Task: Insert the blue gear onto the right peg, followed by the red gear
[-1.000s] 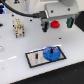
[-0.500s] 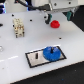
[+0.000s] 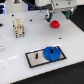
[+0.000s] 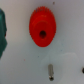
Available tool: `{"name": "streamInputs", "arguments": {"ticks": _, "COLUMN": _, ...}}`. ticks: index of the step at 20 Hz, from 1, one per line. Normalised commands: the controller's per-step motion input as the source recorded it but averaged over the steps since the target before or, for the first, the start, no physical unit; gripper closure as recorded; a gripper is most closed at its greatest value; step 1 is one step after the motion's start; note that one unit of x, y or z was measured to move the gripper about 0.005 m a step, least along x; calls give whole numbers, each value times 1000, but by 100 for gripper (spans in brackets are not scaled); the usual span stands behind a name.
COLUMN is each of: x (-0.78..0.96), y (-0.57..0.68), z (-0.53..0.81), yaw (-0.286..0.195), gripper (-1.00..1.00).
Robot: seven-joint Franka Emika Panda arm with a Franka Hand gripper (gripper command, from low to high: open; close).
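Observation:
The blue gear (image 3: 50,53) lies flat on the right part of the black white-rimmed plate (image 3: 32,62), on the right peg, whose dark tip shows through its centre. The left peg (image 3: 36,56) stands bare. The red gear (image 3: 55,23) lies on the white table at the back. My gripper (image 3: 55,16) hangs just above it, its dark fingers apart on either side and holding nothing. In the wrist view the red gear (image 4: 42,26) sits straight below, its dark centre hole showing. A finger shows at the left edge in that view.
A white and tan block (image 3: 19,28) stands at the exterior view's left. A teal finger of my gripper shows beside the red gear in the wrist view. A small grey pin (image 4: 50,71) lies on the table.
My gripper has shifted slightly over the red gear. The blue gear and the plate have not moved.

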Motion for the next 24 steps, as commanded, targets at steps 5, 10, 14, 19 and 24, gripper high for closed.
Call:
{"name": "streamInputs", "arguments": {"ticks": 5, "x": -405, "y": 108, "z": -400, "yaw": 0, "gripper": -100}}
{"name": "streamInputs", "arguments": {"ticks": 10, "x": -400, "y": 9, "z": -383, "yaw": 0, "gripper": -100}}
{"name": "streamInputs", "arguments": {"ticks": 14, "x": -348, "y": 4, "z": -295, "yaw": 0, "gripper": -100}}
{"name": "streamInputs", "arguments": {"ticks": 19, "x": -253, "y": 33, "z": -156, "yaw": 0, "gripper": 100}}
{"name": "streamInputs", "arguments": {"ticks": 24, "x": -160, "y": 52, "z": -76, "yaw": 0, "gripper": 100}}
